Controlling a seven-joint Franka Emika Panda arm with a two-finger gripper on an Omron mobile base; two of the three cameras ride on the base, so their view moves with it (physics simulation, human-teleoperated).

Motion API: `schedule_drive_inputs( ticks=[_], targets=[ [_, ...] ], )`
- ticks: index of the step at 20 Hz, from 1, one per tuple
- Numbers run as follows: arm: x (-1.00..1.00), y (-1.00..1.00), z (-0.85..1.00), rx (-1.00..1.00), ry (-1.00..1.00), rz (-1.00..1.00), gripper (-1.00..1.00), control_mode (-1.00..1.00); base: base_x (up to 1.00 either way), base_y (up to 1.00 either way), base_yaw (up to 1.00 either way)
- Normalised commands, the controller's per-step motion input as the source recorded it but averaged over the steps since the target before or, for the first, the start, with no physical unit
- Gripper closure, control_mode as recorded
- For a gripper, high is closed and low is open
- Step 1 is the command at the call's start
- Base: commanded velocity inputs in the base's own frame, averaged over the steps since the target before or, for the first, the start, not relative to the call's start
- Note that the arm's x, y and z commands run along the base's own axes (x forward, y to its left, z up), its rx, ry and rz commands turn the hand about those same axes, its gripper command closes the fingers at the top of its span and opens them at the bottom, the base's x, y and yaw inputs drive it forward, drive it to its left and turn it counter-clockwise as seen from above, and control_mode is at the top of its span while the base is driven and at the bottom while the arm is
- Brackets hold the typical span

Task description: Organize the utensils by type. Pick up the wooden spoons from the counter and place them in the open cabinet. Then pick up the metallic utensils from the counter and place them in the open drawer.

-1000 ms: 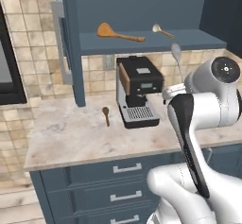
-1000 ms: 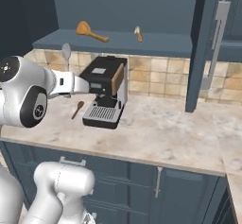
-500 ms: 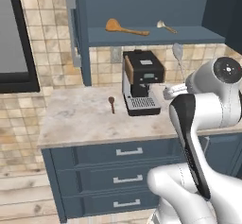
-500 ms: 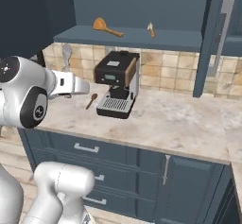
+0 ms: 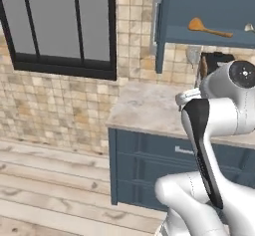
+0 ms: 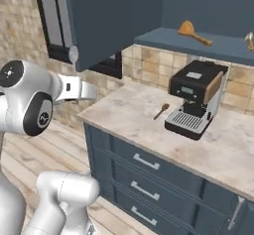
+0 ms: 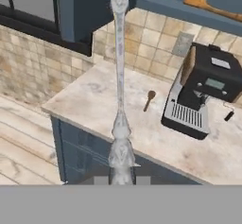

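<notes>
My gripper (image 6: 75, 82) is shut on the handle of the slim silver metal spoon (image 6: 73, 55), which stands upright with its bowl at the top; in the hand view this spoon (image 7: 119, 76) runs up the middle from the gripper (image 7: 121, 176). The short dark brown spoon (image 6: 161, 111) lies on the counter left of the coffee machine. On the shelf of the open cabinet (image 6: 218, 45) lie the large orange wooden spoon (image 6: 193, 32) and, at the far right, the small cream-bowled spoon (image 6: 249, 39). The open drawer is out of view.
A black coffee machine (image 6: 196, 97) stands on the marble counter (image 6: 129, 115). Closed drawer fronts with silver handles (image 6: 145, 162) sit below. The cabinet's open door (image 6: 99, 21) hangs near the held spoon. A dark-framed window (image 5: 60, 26) and wooden floor (image 5: 50, 180) lie to the left.
The base has turned left, so the counter, coffee machine and cabinet have slid to the right in both base views. The gripper still holds the silver spoon upright.
</notes>
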Motion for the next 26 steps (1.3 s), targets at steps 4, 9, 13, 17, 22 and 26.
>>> schedule_drive_inputs(
  ticks=[4, 9, 13, 17, 22, 26],
  targets=[
    [0.0, 0.0, 0.0, 0.0, 0.0, 0.0, 1.0, 1.0, -0.37, 0.63, 0.71],
    [0.0, 0.0, 0.0, 0.0, 0.0, 0.0, 1.0, 1.0, -0.19, 0.68, 0.72],
    [0.0, 0.0, 0.0, 0.0, 0.0, 0.0, 1.0, 1.0, 0.0, 0.75, 0.69],
    [0.0, 0.0, 0.0, 0.0, 0.0, 0.0, 1.0, 1.0, 0.11, 0.73, 0.6],
    [0.0, 0.0, 0.0, 0.0, 0.0, 0.0, 1.0, 1.0, 0.48, 0.65, 0.51],
    [0.0, 0.0, 0.0, 0.0, 0.0, 0.0, 1.0, 1.0, 0.76, 0.44, 0.38]
  ],
)
